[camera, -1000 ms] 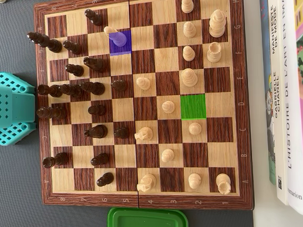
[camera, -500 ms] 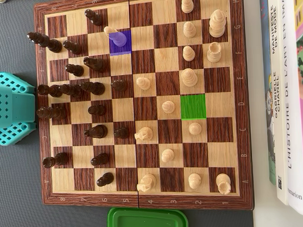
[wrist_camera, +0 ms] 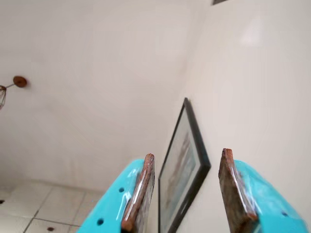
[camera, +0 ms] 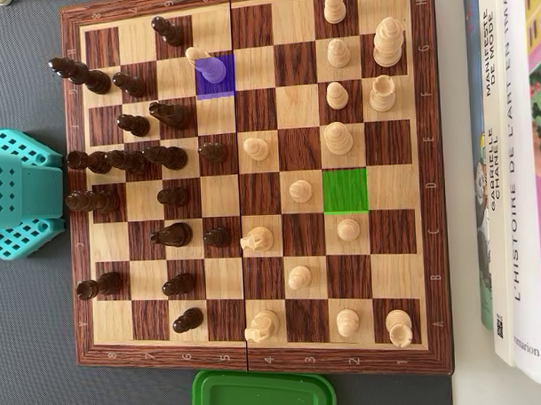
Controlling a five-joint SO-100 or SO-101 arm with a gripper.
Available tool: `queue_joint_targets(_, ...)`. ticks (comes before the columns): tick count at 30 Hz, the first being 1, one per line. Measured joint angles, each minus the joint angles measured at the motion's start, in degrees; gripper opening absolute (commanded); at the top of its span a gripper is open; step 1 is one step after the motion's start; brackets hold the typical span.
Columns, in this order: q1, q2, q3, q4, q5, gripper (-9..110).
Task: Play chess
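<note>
The wooden chessboard (camera: 258, 358) fills the overhead view. Dark pieces (camera: 171, 233) crowd its left half and light pieces (camera: 338, 138) stand on the right half. A purple-marked square (camera: 215, 87) near the top holds a pawn-like piece (camera: 211, 69) that looks purple-tinted. A green-marked square (camera: 345, 190) at mid right is empty. In the wrist view my gripper (wrist_camera: 187, 154) is open, its brown-padded fingers (wrist_camera: 141, 194) wide apart with nothing between them, aimed at a wall and not at the board. Only the teal arm base (camera: 17, 194) shows at the board's left edge.
A green lidded container (camera: 262, 394) sits just below the board. Books (camera: 518, 158) lie along the right edge. The wrist view shows a black-framed picture (wrist_camera: 180, 160) hanging on a pale wall, with the ceiling in view.
</note>
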Motion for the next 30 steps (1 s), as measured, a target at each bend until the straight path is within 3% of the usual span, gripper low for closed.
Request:
queue_joint_targets(20,-0.5,0.0,-22.8,84.2,0.0,19)
queue_joint_targets(30,-3.7,-0.1,-24.1,109.3,0.0,19)
